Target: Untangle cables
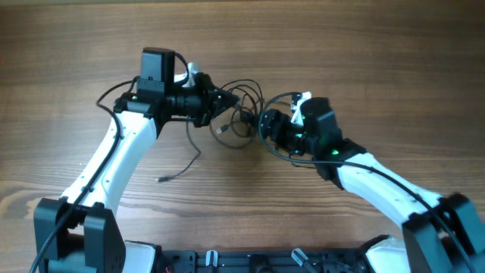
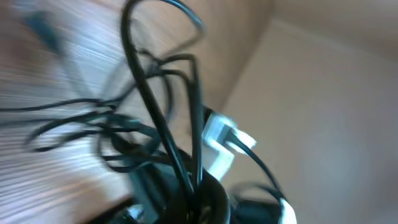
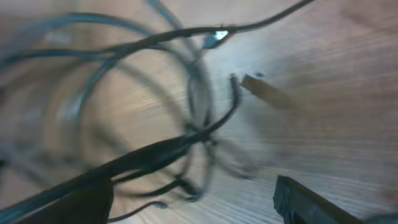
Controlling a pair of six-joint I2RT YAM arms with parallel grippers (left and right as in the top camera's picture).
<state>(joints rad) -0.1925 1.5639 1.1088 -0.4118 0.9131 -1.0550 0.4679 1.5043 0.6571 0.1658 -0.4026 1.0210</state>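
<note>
1. Mid worktop (image 1: 341, 45), between both arms: cables (image 1: 241, 114) in a loose knot, one plug end (image 1: 163, 179) trailing off beside the left arm.
2. Left tool (image 1: 221, 102) pressed together, pinching strands of the knot.
3. Right tool (image 1: 267, 125) spread wide just beside the knot, strands crossing between its fingers (image 3: 311, 199).

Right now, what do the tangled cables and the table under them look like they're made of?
cables: thin cords in a black jacket, probably rubber or plastic; they bend in loose loops. One plug tip looks silvery, likely metal, though it is small and blurred. table: matte brown with long grain lines, wood or wood-look laminate; I cannot tell which.
</note>
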